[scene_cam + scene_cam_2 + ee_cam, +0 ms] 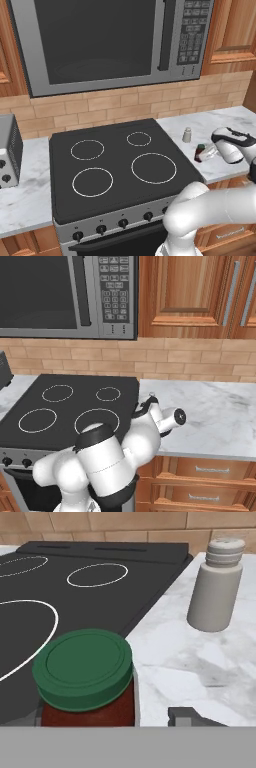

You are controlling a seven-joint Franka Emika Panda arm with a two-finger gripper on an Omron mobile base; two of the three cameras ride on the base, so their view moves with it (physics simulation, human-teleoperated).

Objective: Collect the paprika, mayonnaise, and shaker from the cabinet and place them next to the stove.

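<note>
the small dark red-brown paprika jar (87, 679) — its lid reads green in the hand view — stands upright on the white marbled counter (185, 662), just beside the right edge of the black glass stove (117, 165) with its four white ring burners. the two-finger gripper (206, 154) sits low around the jar, and one dark fingertip (182, 716) shows apart from its side; the jaws look spread, not clamped. the pale grey shaker (216, 587) stands upright on the same counter farther back, near the tan brick wall (150, 358), apart from the jar. a steel microwave (107, 40) hangs above the stove.
</note>
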